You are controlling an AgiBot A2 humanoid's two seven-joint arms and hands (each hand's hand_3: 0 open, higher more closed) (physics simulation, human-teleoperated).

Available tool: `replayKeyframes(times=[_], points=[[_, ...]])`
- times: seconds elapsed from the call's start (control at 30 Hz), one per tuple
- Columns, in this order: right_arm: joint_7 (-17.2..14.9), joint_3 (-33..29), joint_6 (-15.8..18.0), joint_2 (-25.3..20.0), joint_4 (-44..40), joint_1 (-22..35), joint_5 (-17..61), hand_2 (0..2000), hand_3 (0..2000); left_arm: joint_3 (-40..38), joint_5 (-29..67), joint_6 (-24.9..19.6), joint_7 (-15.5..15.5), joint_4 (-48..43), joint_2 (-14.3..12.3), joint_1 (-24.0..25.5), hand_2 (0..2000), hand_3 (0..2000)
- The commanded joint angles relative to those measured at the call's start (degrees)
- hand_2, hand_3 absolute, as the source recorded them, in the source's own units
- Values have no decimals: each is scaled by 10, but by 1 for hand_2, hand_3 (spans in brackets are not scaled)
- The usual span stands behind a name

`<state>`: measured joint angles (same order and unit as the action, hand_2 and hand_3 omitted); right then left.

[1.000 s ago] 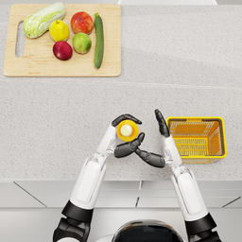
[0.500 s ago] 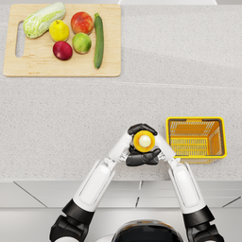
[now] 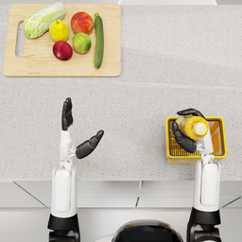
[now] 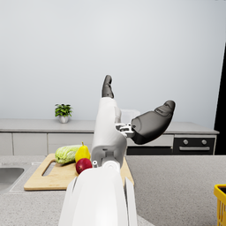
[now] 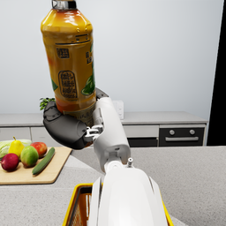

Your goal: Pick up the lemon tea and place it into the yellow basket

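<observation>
From the head view, the right hand grips the lemon tea and holds it over the yellow basket, which sits at the bench's front edge toward the right; the bottle's white cap faces up at the camera. The left hand is well apart to the left, holding nothing, fingers spread wide with one part pointing away and another angled right. At the bench's far left corner lies a cutting board carrying a cabbage, a pear, a peach, a red apple, a green apple and a cucumber. In the left wrist view, the empty hand shows fingers wide apart, board beyond, a potted plant on the back counter. In the right wrist view, the hand clasps the bottle's lower part, bottle upright, amber liquid, basket rim below; the orange-and-green label carries print too small to read.
</observation>
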<state>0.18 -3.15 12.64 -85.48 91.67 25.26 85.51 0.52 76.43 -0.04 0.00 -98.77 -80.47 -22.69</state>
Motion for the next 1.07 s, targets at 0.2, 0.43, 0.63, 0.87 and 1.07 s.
replayKeyframes(times=[0.2, 0.43, 0.63, 0.87, 1.07], points=[[-139, -92, 6, 0, -54, -15, 0, 2000, 2000, -41, 0, 0, 0, 32, -3, -11, 0, 0], [-94, -59, -85, 2, 22, -20, 0, 0, 40, -23, 0, 0, 0, 74, -8, -71, 0, 0], [-14, -70, -121, 30, -36, 84, 0, 0, 0, -54, 0, 0, 0, 163, -6, -176, 0, 0], [-3, -73, -126, 27, -61, 75, 0, 0, 0, -60, 0, 0, 0, 182, -8, -162, 0, 0], [-2, -75, -126, 28, -70, 79, 0, 0, 0, -63, 0, 0, 0, 191, -8, -166, 0, 0]])
